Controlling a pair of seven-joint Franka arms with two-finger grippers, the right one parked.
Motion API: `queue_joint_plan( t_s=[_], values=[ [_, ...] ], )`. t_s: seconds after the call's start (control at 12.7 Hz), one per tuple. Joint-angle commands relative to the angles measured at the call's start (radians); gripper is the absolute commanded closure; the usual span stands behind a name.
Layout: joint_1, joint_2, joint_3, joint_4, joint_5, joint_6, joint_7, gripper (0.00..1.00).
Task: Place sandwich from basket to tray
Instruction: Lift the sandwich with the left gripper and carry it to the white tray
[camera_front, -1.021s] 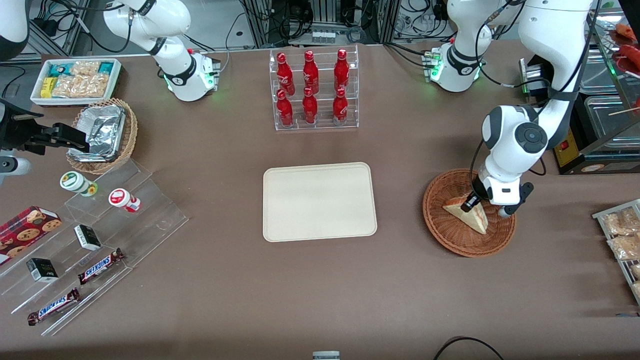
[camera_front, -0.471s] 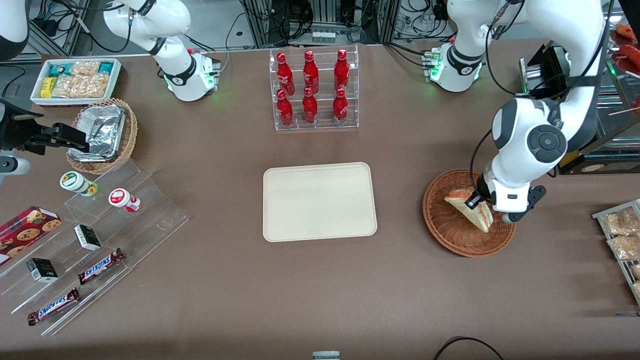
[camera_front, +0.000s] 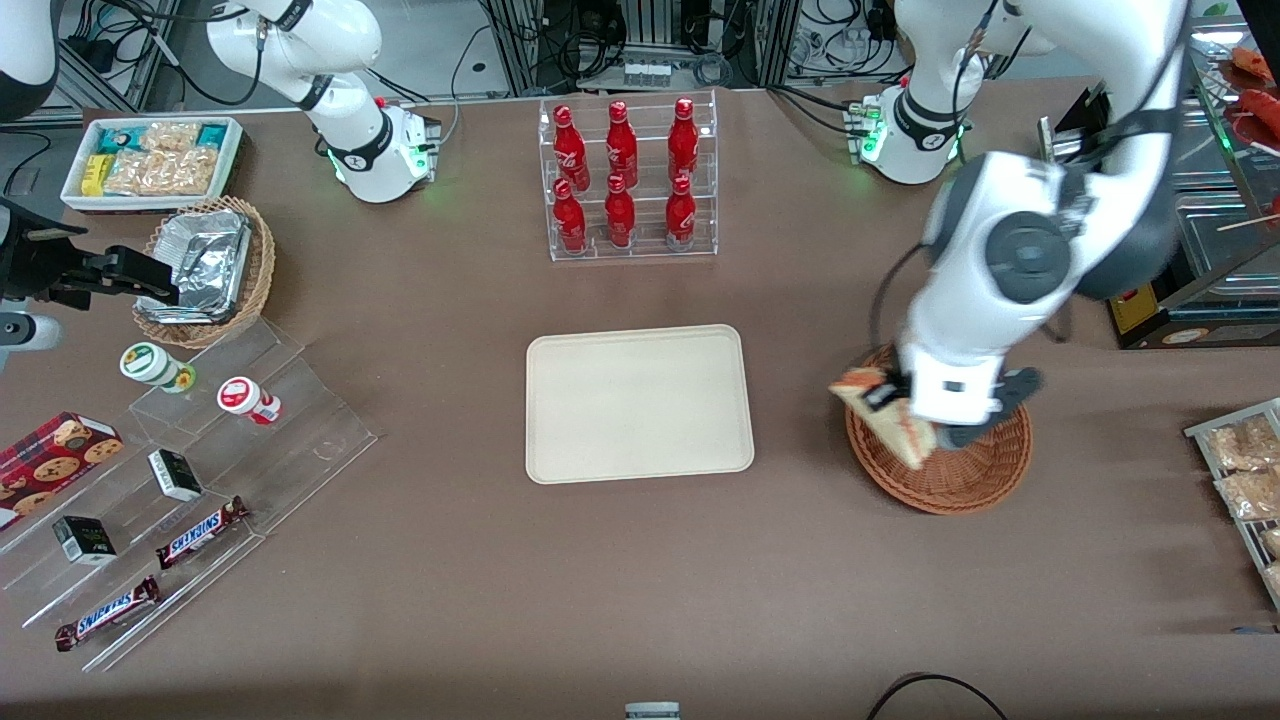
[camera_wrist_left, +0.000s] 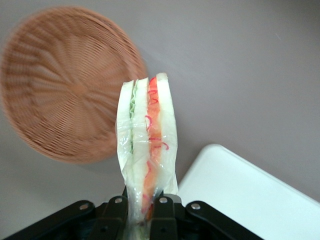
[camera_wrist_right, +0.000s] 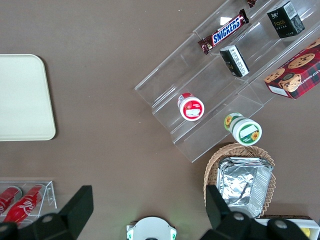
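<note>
Sandwich (camera_front: 885, 420) clamped in tool (camera_wrist_left: 141, 210) above basket (camera_front: 960, 480) rim.

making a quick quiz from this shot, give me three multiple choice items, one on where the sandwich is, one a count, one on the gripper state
1. Where is the sandwich?
A. lying flat in the basket
B. held in the air above the basket's rim
C. resting on the tray

2. How many red bottles stand in the clear rack?
A. four
B. six
C. eight

3. What state is the gripper in?
A. open above the tray
B. shut on nothing
C. shut on the sandwich

Key: 1 B, it hangs over the edge of the basket nearest the tray. 2 B, two rows of three. 3 C, the wrist view shows the jaws clamping the wedge's end.
</note>
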Motion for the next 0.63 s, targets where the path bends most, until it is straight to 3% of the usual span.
queue_joint_plan(
  t_s=[0.0,0.31,0.55],
  values=[
    [-0.131,0.134,0.012,0.155,0.011,-0.037,-0.039,1.00],
    [-0.283,0.249,0.012,0.250,0.019,-0.022,-0.015,1.00],
    [-0.355,0.325,0.012,0.292,0.020,0.081,-0.015,1.00]
  ],
)
